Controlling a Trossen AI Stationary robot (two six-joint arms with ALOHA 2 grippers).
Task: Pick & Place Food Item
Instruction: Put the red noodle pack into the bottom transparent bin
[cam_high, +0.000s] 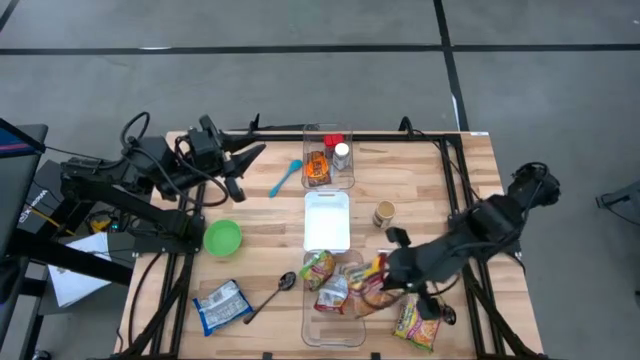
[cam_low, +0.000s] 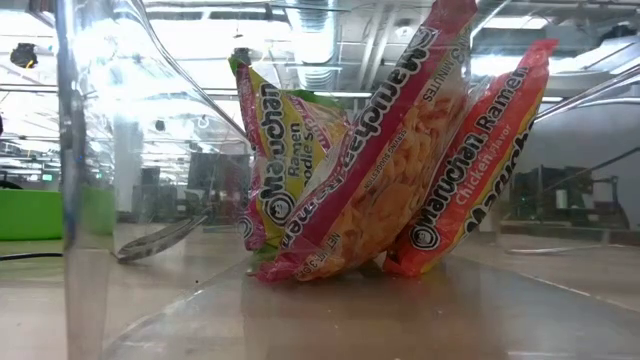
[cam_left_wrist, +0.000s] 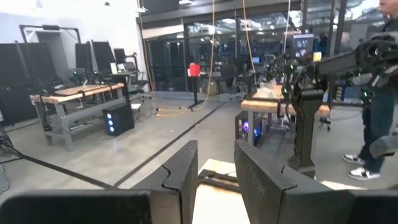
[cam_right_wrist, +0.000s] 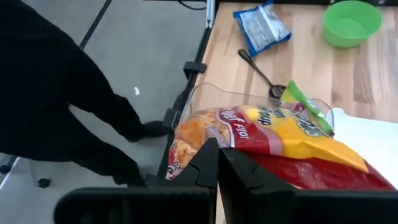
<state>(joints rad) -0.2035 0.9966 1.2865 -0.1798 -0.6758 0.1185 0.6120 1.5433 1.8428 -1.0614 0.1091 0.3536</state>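
Note:
Several ramen packets stand in a clear bin (cam_high: 312, 335) at the table's near edge. In the low view a green-and-yellow one (cam_low: 275, 170), a red-and-orange one (cam_low: 390, 150) and a chicken one (cam_low: 480, 170) lean together on the bin floor. My right gripper (cam_high: 388, 272) hangs over the bin's right side, slanting down, shut (cam_right_wrist: 217, 152) at the edge of the red-and-yellow packet (cam_right_wrist: 273, 127). Another ramen packet (cam_high: 418, 322) lies on the table right of the bin. My left gripper (cam_high: 250, 158) waits at the far left, level and open (cam_left_wrist: 216, 180), holding nothing. My right gripper is shut at the long edge of the red-and-yellow ramen packet (cam_right_wrist: 239, 142), coming from the table's right and slanting down. The fingertips themselves hide the exact place of contact. The packet hangs tilted in the air above the others.
A second clear bin (cam_high: 350, 180) with jars and a snack stands at the far middle, a white lid (cam_high: 327, 220) between the bins. A green bowl (cam_high: 222, 237), a blue spoon (cam_high: 285, 178), a black spoon (cam_high: 270, 298), a blue-white bag (cam_high: 222, 305) and a small jar (cam_high: 384, 213) lie around.

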